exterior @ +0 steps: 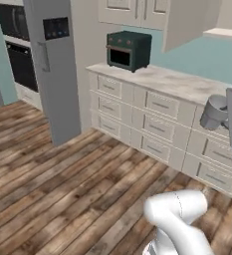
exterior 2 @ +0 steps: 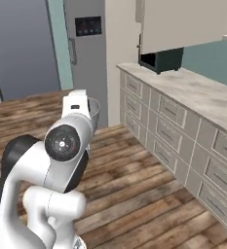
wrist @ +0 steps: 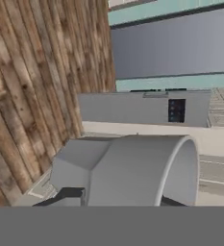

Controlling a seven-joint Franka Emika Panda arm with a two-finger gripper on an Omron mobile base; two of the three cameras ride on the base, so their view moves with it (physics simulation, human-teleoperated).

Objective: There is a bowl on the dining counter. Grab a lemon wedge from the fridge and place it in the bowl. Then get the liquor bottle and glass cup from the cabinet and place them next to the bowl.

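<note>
My gripper point(wrist: 118, 199) is shut on the glass cup point(wrist: 132, 168), a translucent grey tumbler lying sideways in the hand view with its open rim to the right. From the left base the cup point(exterior: 213, 111) hangs at the right edge, in front of the counter drawers. From the right base it point(exterior 2: 93, 111) peeks out behind the arm's wrist. The grey fridge point(exterior: 55, 64) with its dark dispenser panel stands at the left point(exterior 2: 88, 53), beyond the cup point(wrist: 142, 108). The bowl, dining counter, lemon wedge and liquor bottle are out of view.
A dark green toaster oven point(exterior: 129, 50) sits on the stone counter point(exterior: 177, 82) above rows of drawers. A wall cabinet door point(exterior: 187, 20) hangs open above the counter. Black built-in ovens point(exterior: 15, 45) stand left of the fridge. Wooden floor point(exterior: 72, 189) spreads in front.
</note>
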